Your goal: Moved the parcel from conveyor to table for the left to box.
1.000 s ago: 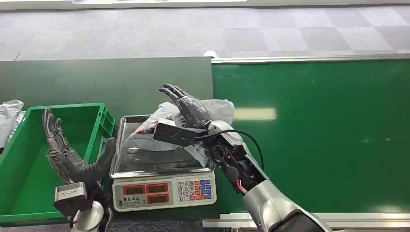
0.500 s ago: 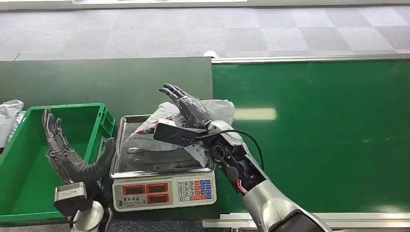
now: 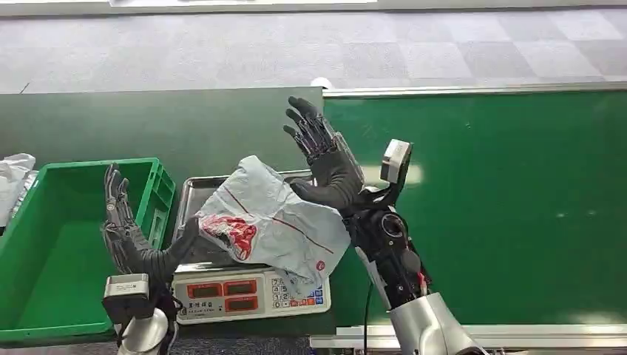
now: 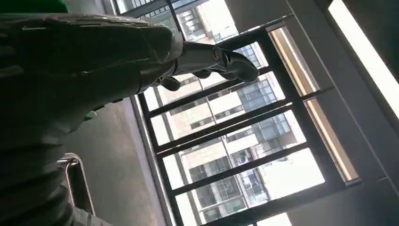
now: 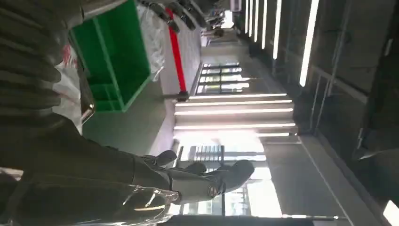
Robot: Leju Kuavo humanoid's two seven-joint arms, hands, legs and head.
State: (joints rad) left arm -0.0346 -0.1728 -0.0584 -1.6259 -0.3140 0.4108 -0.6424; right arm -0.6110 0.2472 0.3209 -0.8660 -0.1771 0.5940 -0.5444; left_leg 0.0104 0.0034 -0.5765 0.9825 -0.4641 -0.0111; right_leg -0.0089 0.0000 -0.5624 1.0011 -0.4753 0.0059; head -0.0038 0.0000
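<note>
The parcel (image 3: 270,222), a grey-white plastic mailer with a red print, lies slumped over the steel tray (image 3: 189,194) of the scale (image 3: 236,293). One corner hangs over the keypad. My right hand (image 3: 325,161) stands upright just right of the parcel, fingers spread, holding nothing; its thumb is close to the bag's edge. My left hand (image 3: 134,235) is raised between the green crate (image 3: 52,251) and the scale, fingers apart and empty, its thumb near the parcel's left edge. In the wrist views the left hand (image 4: 94,61) and right hand (image 5: 141,188) show with nothing in them.
The green conveyor belt (image 3: 488,207) runs along the right, with a metal rail (image 3: 473,89) at its far side. The dark green table (image 3: 148,122) carries the scale and crate. A white bag (image 3: 15,171) lies at the far left. Grey floor lies beyond.
My right hand has let go of the parcel, risen and turned upright toward the belt. The parcel now lies spread on the scale. My left hand has shifted right toward the scale.
</note>
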